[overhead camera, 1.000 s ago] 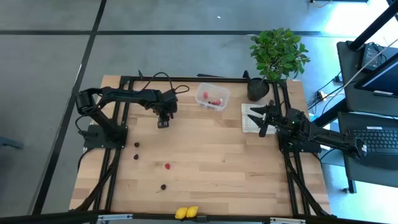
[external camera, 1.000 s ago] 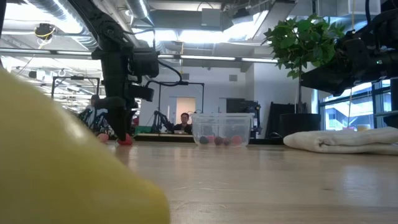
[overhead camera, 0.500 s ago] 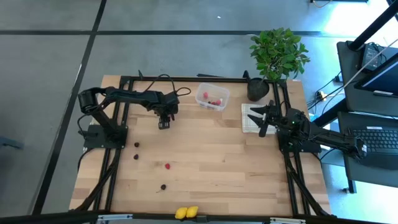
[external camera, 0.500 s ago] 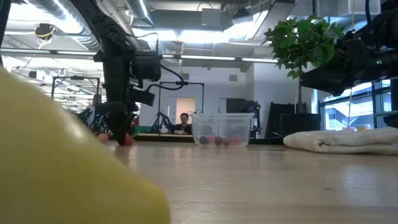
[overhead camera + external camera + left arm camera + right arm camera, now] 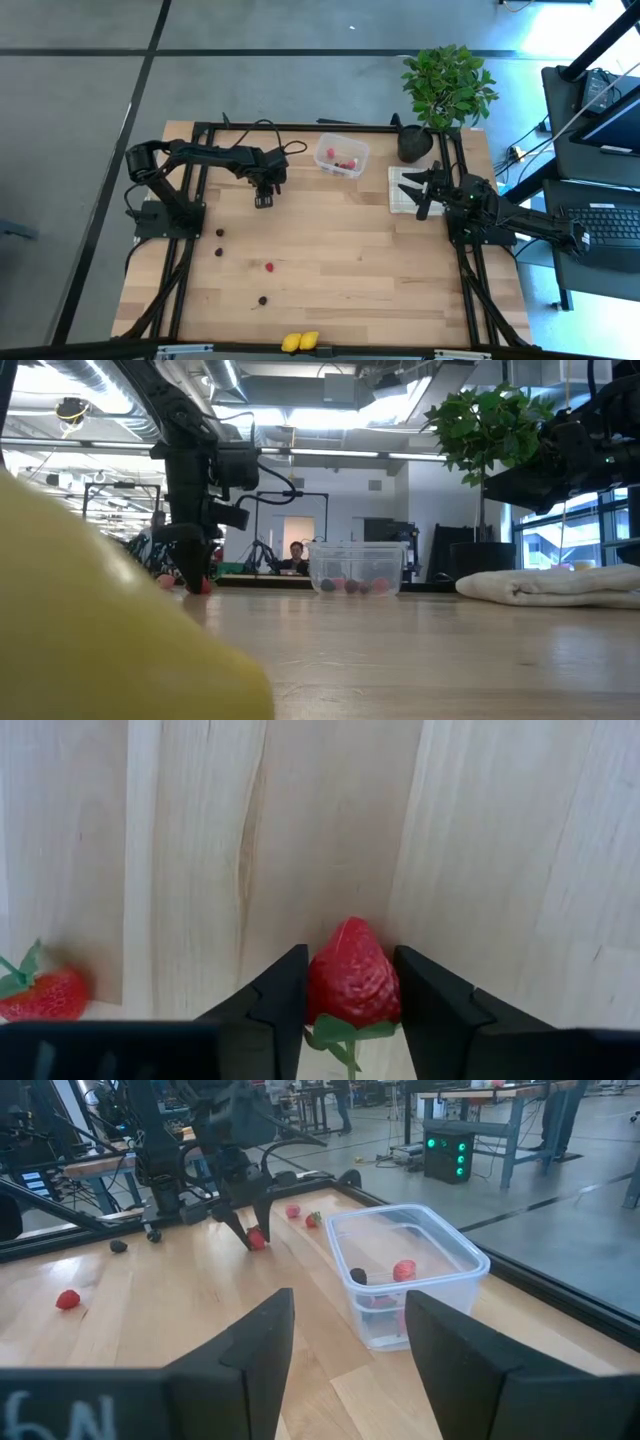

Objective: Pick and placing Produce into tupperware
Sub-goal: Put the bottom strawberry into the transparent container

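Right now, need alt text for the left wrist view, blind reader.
A red strawberry sits between the left pincer's two dark fingers, both touching its sides, on a pale wooden table. A second strawberry lies apart at the picture's edge.

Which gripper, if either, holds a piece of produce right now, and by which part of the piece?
The left gripper has its fingers against the two sides of a strawberry on the table, leafy end toward the wrist. The right gripper is open and holds nothing.

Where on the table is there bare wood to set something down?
Bare wood lies between the tupperware, the checked cloth and the red berry, and on toward the right arm's base. The left side is crowded: left gripper on a strawberry, dark berries nearby.
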